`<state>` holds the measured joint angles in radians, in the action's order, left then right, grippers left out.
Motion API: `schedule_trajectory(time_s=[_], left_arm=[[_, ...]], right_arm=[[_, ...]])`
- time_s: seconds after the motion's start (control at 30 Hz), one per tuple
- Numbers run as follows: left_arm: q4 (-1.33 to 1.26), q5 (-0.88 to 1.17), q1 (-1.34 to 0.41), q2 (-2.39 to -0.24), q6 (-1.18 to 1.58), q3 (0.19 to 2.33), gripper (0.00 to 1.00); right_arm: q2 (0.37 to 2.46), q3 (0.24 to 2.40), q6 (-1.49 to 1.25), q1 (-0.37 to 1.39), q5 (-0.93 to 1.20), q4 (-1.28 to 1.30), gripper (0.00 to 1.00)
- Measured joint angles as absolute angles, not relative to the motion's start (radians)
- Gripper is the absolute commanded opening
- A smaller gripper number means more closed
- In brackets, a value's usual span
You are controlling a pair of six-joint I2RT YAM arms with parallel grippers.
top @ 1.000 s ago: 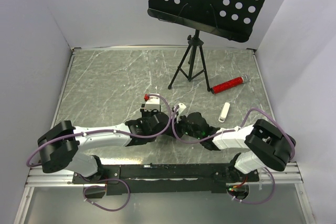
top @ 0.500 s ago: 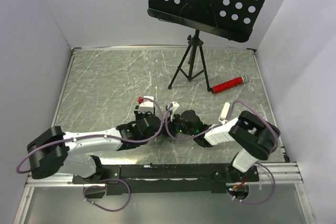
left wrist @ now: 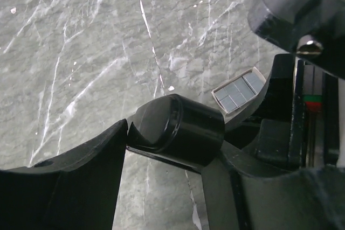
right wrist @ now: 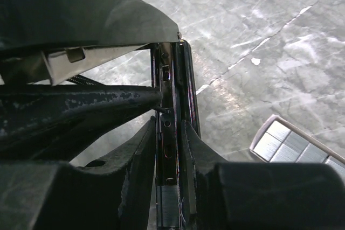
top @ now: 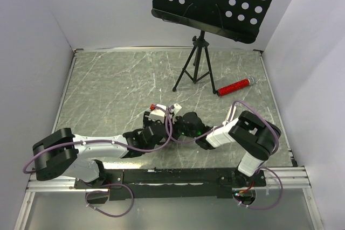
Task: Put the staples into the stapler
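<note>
Near the middle of the grey veined tabletop, just ahead of the arm bases, both arms meet over the opened stapler. The left tool has its jaws either side of a rounded black end of the stapler, close against it. I cannot tell whether they press it or stand slack. The right tool is drawn in narrow, hugging the sides of the stapler's bright open rail. I cannot tell whether it clamps the rail or what lies in it. A small tan-edged box of grey strips lies just beside. The staples, as I read it, are the pale grey strip low in the rail between the right fingers. I judge the step in hand to be seating that strip. The next move calls for sliding it fully along the rail without tipping it out, letting go cleanly, then swinging the cover shut while the body is steadied.
</note>
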<state>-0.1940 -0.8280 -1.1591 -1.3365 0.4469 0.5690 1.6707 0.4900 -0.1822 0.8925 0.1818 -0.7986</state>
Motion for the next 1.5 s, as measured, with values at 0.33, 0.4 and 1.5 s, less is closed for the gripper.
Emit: schedule_trajectory(time_s=[0.33, 0.4, 1.5], left_arm=[[-0.228, -0.819, -1.174, -1.416, 0.476, 0.569, 0.78], [-0.228, -0.817, -1.177, -1.424, 0.475, 0.569, 0.81], [0.003, -0.644, -1.017, -1.018, 0.698, 0.555, 0.99]], right_arm=[[1.632, 0.448, -0.193, 0.872, 0.096, -0.79, 0.48], [1.625, 0.438, -0.19, 0.872, 0.087, -0.79, 0.49], [1.283, 0.507, -0.246, 0.888, 0.082, -0.258, 0.76]])
